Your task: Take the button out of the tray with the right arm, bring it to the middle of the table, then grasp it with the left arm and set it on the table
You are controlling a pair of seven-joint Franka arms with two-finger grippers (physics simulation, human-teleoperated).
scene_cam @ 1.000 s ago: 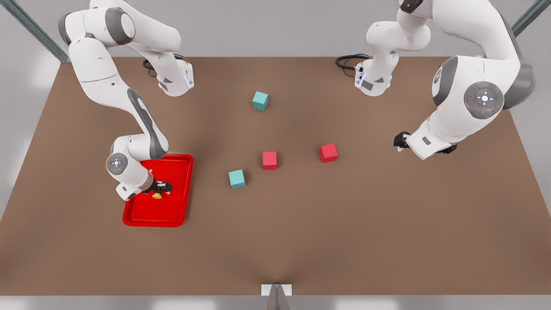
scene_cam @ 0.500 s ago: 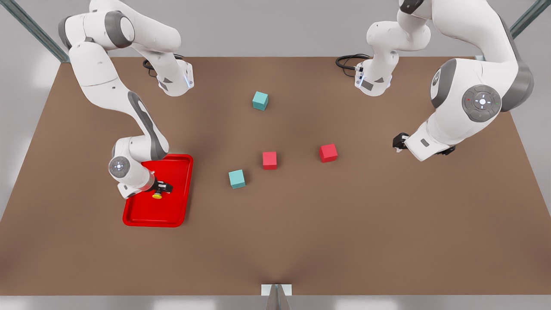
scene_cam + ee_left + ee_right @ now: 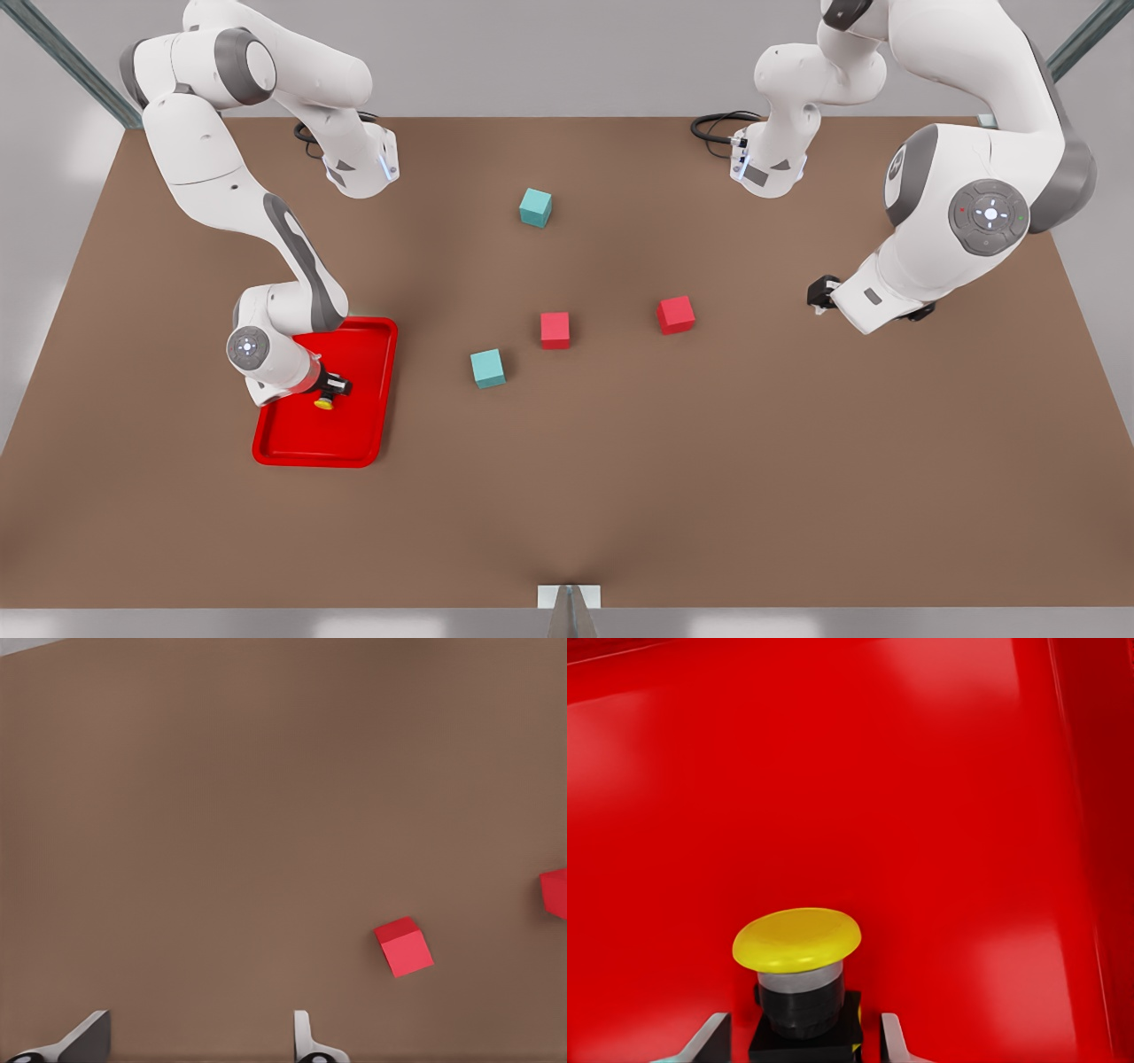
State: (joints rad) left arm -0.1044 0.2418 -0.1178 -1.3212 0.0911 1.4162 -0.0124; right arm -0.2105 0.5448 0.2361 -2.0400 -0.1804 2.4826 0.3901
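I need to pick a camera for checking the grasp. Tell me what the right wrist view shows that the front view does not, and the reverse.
Right wrist view alone: the button's grey-black body sits between the right gripper's fingers, which flank it without visibly touching it.

Front view alone: the table, two teal cubes and two red cubes, and the left gripper, which waits above the table at the front view's right.

Both: the button's yellow cap, inside the red tray, with the right gripper at it.
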